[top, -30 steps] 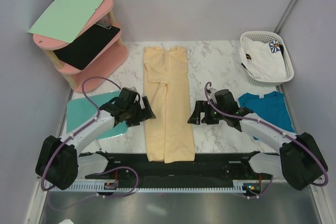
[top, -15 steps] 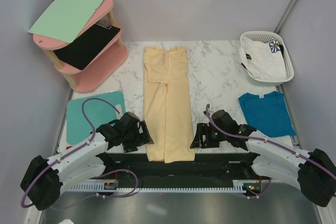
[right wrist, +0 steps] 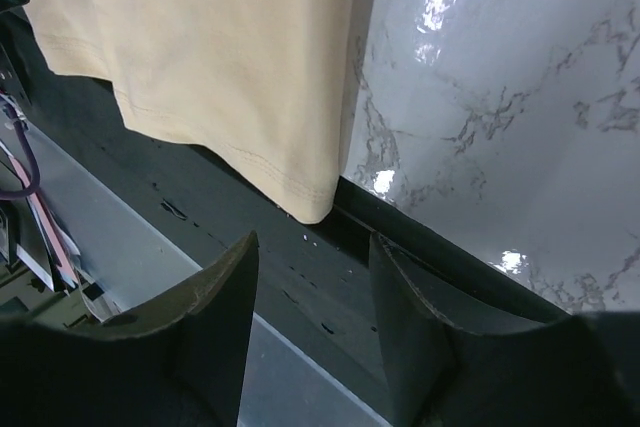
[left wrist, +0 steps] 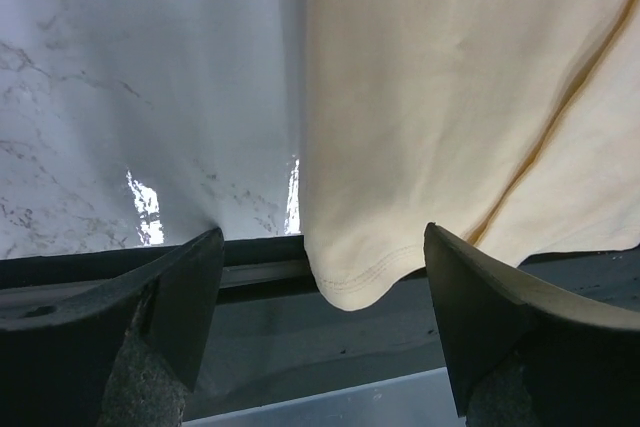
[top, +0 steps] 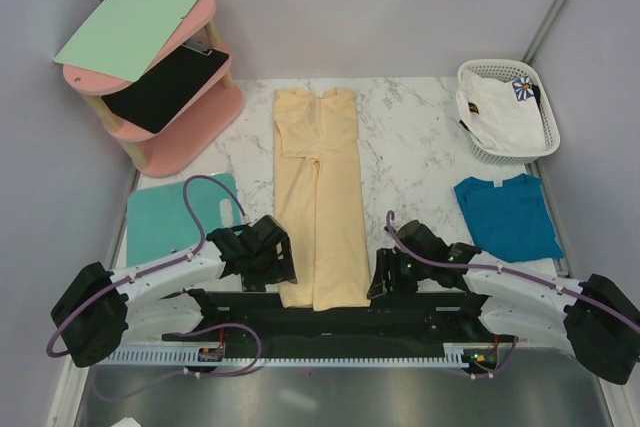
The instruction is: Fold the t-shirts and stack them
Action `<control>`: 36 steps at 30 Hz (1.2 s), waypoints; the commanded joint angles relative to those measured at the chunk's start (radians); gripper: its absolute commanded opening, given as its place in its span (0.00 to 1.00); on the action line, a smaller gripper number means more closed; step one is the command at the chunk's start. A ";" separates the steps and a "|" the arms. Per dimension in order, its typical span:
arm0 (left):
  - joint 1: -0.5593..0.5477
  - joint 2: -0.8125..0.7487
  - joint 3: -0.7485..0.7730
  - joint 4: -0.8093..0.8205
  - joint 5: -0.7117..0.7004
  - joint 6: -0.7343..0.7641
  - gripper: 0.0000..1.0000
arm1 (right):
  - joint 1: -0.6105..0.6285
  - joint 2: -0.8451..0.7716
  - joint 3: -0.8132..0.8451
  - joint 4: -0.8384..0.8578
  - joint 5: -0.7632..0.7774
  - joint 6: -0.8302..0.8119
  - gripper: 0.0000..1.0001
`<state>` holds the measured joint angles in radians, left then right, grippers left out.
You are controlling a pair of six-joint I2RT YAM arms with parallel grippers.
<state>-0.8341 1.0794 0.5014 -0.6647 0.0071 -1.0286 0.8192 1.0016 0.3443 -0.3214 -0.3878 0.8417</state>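
Both arms have drawn back since the preceding frames to the near edge of the marble table (top: 415, 152), and the right jaws have narrowed. The pale yellow t-shirt (top: 318, 207) lies at table centre, folded lengthwise into a long strip, collar end far, hem overhanging the near edge. A pink tiered shelf (top: 190, 122) stands at far left. The teal-blue t-shirt (top: 508, 215) lies flat at right. A turquoise board (top: 160, 227) lies flat at left. A white lattice basket (top: 490, 69) at far right holds the white t-shirt (top: 500, 112). The left gripper (top: 278, 265) sits just beside the hem's left corner, its fingers (left wrist: 180, 297) spread wide and grasping nothing. The right gripper (top: 382, 275) sits just beside the hem's right corner, its fingers (right wrist: 225, 317) apart by a narrower gap, released, with no cloth between them.
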 commanded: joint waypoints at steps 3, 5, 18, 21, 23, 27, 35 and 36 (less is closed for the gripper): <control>-0.077 0.063 -0.009 -0.015 -0.010 -0.093 0.84 | 0.017 0.031 -0.027 0.073 0.004 0.046 0.55; -0.098 0.057 -0.014 -0.015 -0.010 -0.111 0.81 | 0.021 0.041 -0.044 0.117 0.003 0.060 0.54; -0.158 0.060 -0.031 0.036 0.008 -0.152 0.65 | 0.093 0.177 -0.067 0.314 0.067 0.128 0.48; -0.175 0.070 -0.029 0.062 0.001 -0.163 0.51 | 0.106 0.186 -0.070 0.369 0.085 0.143 0.41; -0.186 0.070 -0.031 0.079 -0.004 -0.169 0.35 | 0.112 0.181 -0.071 0.387 0.102 0.152 0.21; -0.195 0.059 -0.026 0.074 -0.002 -0.166 0.02 | 0.127 0.167 -0.051 0.366 0.102 0.143 0.00; -0.201 -0.070 0.080 -0.022 -0.097 -0.166 0.02 | 0.136 0.042 0.035 0.285 0.136 0.103 0.00; -0.201 -0.076 0.098 -0.056 -0.113 -0.159 0.02 | 0.136 0.034 0.044 0.282 0.144 0.097 0.00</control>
<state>-1.0294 1.0504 0.4980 -0.6498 -0.0124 -1.1629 0.9520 1.0931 0.3099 -0.0402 -0.2890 0.9699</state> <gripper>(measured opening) 0.033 0.014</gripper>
